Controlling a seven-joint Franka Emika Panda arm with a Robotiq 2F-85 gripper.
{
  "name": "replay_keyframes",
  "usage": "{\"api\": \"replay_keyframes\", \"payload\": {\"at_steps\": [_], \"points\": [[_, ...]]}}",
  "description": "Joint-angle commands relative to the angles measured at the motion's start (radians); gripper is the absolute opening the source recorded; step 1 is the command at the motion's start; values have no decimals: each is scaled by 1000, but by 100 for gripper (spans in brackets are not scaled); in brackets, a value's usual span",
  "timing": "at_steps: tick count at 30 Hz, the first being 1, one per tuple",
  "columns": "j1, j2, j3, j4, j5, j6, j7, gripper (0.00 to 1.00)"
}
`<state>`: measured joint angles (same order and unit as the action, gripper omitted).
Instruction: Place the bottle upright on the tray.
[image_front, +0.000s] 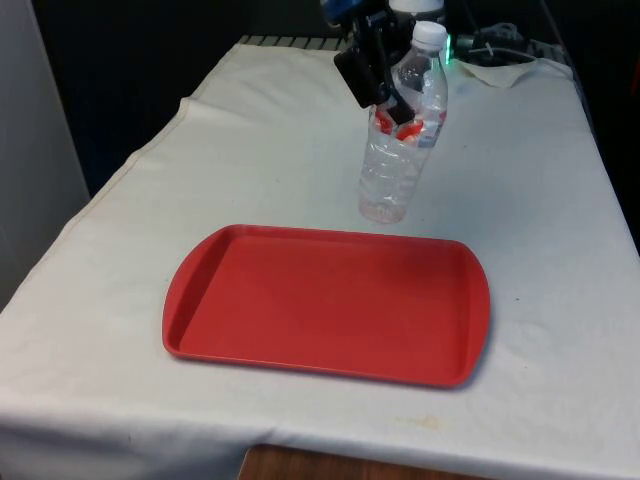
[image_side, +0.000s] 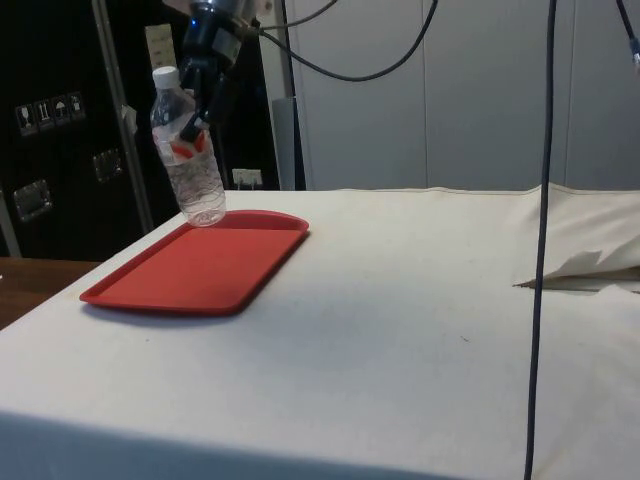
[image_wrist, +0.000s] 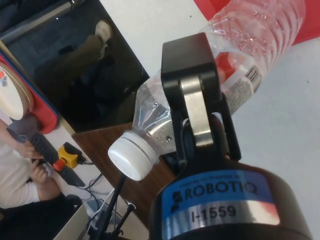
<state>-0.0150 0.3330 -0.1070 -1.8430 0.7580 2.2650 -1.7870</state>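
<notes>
My gripper (image_front: 385, 95) is shut on a clear plastic bottle (image_front: 398, 150) with a white cap and a red label, holding it around its upper half. The bottle leans a little, cap towards the front view's right. Its base is in the air, well above the table and the red tray (image_front: 325, 305). From the side, the bottle (image_side: 188, 160) hangs under the gripper (image_side: 200, 115) at the tray's (image_side: 200, 265) far end. In the wrist view one finger (image_wrist: 192, 85) lies across the bottle (image_wrist: 250, 50), and the gripper (image_wrist: 196, 75) hides the other.
Crumpled white cloth and cables (image_front: 505, 60) lie at the table's far right corner. A dark cable (image_side: 540, 250) hangs down in the side view, near a fold in the cloth (image_side: 575, 270). A person's hand (image_wrist: 25, 150) shows beyond the table's edge.
</notes>
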Motion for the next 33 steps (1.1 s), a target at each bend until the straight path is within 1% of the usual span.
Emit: {"api": "replay_keyframes", "payload": {"at_steps": [1,2,9,10,11,17,18,19,21,23,31,33], "points": [[-1,1,0,1,3,1,-3,0],[0,0,0,0,0,-1,0,0],[-3,9,1,0,24,2,-21,0],[0,8,-2,-1,13,-2,-11,0],[-4,10,1,0,30,2,-26,0],[-4,15,-6,-2,84,-2,-68,0],[0,14,-10,-3,74,-5,-59,0],[-4,17,-7,-3,97,-2,-78,0],[-4,17,-8,-3,102,-2,-82,0],[-1,18,-10,-4,105,-2,-85,0],[-1,21,-10,-4,107,0,-86,0],[-3,24,-8,-4,118,2,-95,0]]}}
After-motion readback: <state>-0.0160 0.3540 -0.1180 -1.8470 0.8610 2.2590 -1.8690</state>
